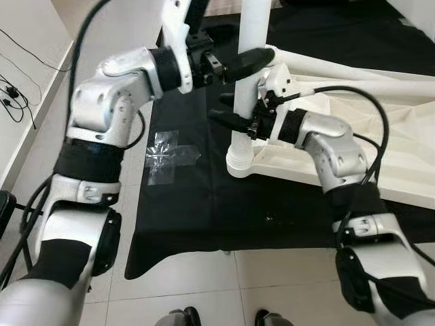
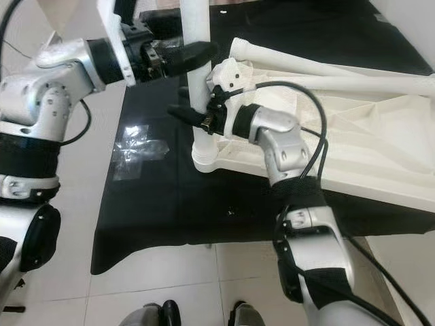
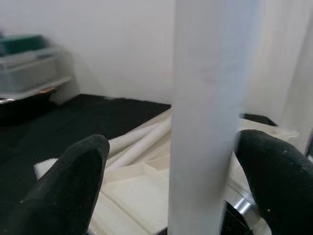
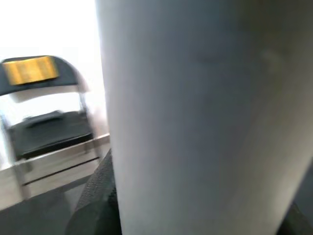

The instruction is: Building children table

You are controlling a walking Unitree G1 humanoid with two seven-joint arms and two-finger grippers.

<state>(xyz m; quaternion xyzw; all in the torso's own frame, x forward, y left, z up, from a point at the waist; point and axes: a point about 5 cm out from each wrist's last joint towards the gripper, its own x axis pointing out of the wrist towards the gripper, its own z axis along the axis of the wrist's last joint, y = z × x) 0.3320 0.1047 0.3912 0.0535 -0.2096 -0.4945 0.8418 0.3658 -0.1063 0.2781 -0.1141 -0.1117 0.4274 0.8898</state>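
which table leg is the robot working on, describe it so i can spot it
On the black mat lies a white tabletop, underside up. At its corner nearest the robot, one white leg stands upright, with the left gripper and right gripper around it. Two other legs lie flat.

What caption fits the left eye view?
Both grippers, left and right, flank an upright white table leg on the overturned tabletop.

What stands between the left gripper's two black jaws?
The upright white table leg stands between the left gripper's jaws, seen in the left wrist view.
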